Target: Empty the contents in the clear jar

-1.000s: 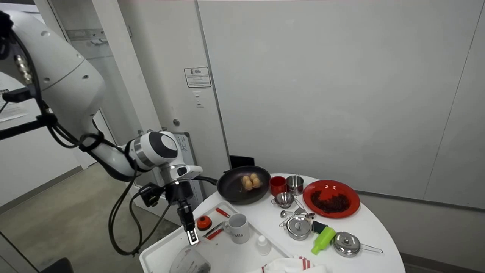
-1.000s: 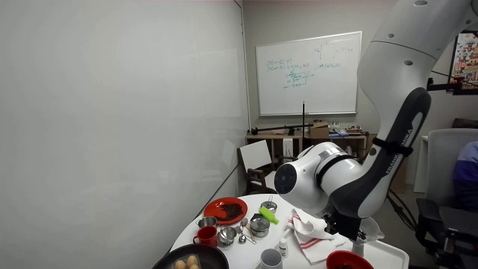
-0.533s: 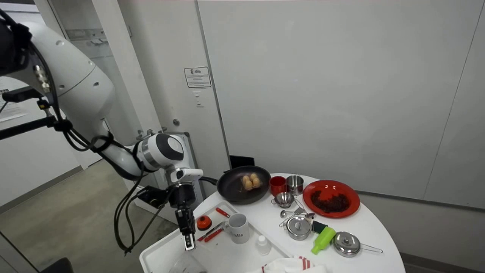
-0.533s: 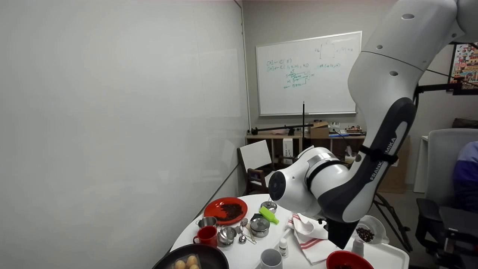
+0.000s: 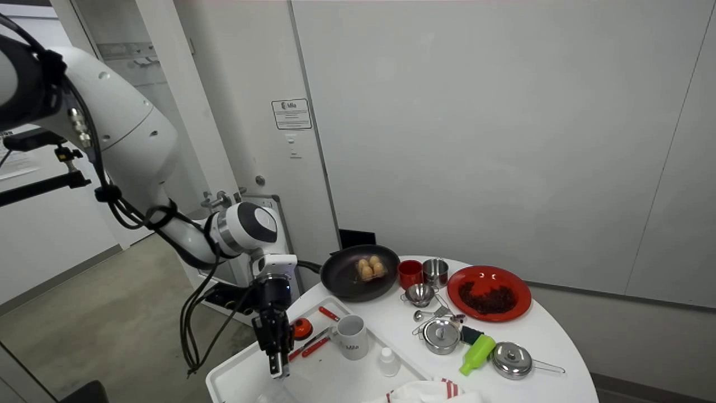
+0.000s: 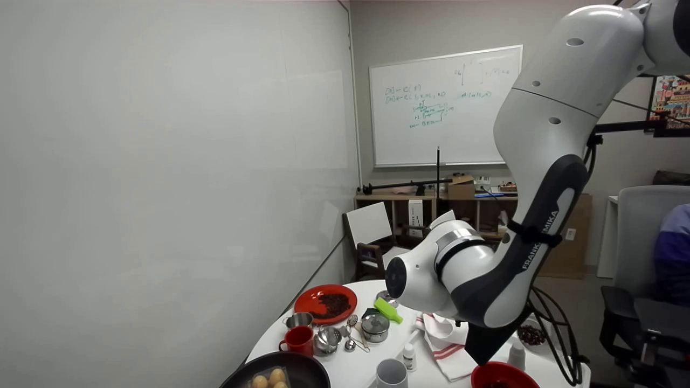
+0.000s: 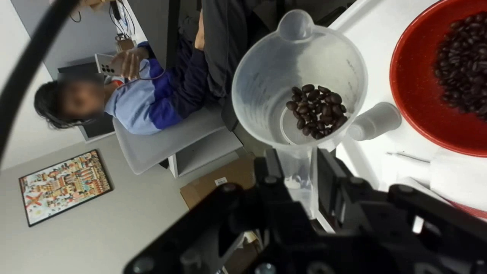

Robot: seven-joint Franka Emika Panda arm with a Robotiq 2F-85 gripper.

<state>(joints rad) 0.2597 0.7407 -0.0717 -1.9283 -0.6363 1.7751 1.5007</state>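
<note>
The clear jar shows best in the wrist view [image 7: 258, 87], tilted with its open mouth toward the camera. Dark coffee beans [image 7: 317, 110] lie gathered low inside it. My gripper [image 7: 295, 152] is shut on the jar's handle [image 7: 295, 177], one finger on each side. In an exterior view the gripper [image 5: 278, 372] is over the white tray, and the jar [image 5: 274, 396] is only partly in frame. In an exterior view the arm partly covers the jar, and its beans [image 6: 531, 335] show. A red bowl [image 7: 412, 72] holding more beans stands beside the jar.
A grey cup [image 7: 376, 121] stands between jar and bowl. The white tray [image 5: 240, 364] also bears a mug [image 5: 352, 337], a small white bottle [image 5: 389, 361], red-handled cutlery and a towel [image 5: 425, 390]. Beyond are a pan [image 5: 347, 291], metal pots and a red plate [image 5: 520, 296].
The gripper has turned, and the arm has shifted with it. The jar has turned, and its beans show more clearly inside it.
</note>
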